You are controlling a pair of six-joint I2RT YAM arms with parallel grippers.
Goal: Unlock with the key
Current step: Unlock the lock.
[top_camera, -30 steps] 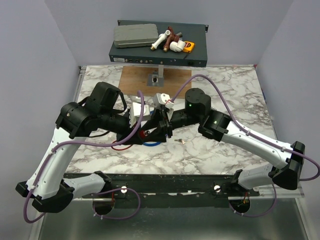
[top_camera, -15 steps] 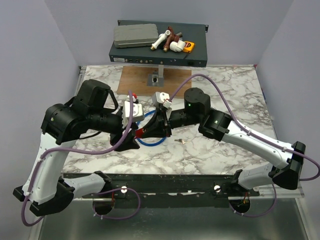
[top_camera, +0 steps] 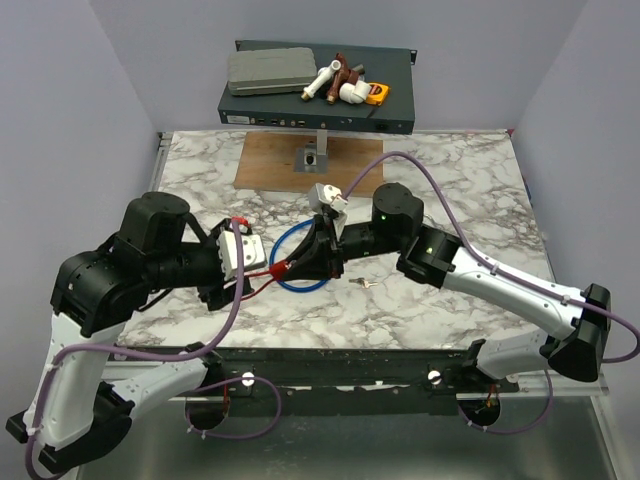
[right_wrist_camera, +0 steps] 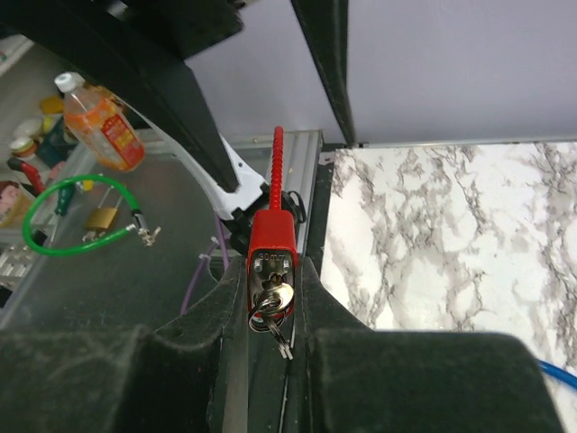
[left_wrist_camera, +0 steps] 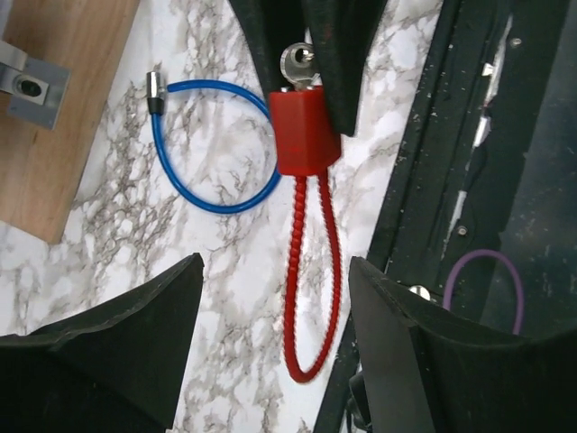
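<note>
The key [left_wrist_camera: 298, 61] is pushed into one end of a red lock body [left_wrist_camera: 305, 135], with only its silver head showing. The lock is held above the marble table [top_camera: 450, 190], a little near of the middle. The right gripper [right_wrist_camera: 270, 280] is clenched on that red body, one finger on each side, so the key head lies back between its fingers, toward its palm. From the other end of the body a red ribbed loop [left_wrist_camera: 311, 289] runs left and near, toward the left gripper [left_wrist_camera: 275, 263]. Its fingers stand wide apart with the loop between them.

Lock and key share one long axis, along the right gripper's fingers and roughly right to left across the table. The left gripper faces the loop end. The key is at the opposite end, to its right, with the whole red body between. The right arm is nearer the key but is occupied holding the lock. To turn the key, the left gripper would probably have to come round to the key end, where the right fingers leave little room.

The left wrist view shows a blue cable [left_wrist_camera: 171, 171] curled on the marble behind the lock, its metal plug end [left_wrist_camera: 154, 86] free. Whether the cable touches the lock cannot be told. Only the right wrist view shows the keyhole face, with a ring [right_wrist_camera: 267, 316] hanging from the key head. The top view hides the key. It does show a small silver piece [top_camera: 362, 283] on the table just right of the right gripper, too small to name.
</note>
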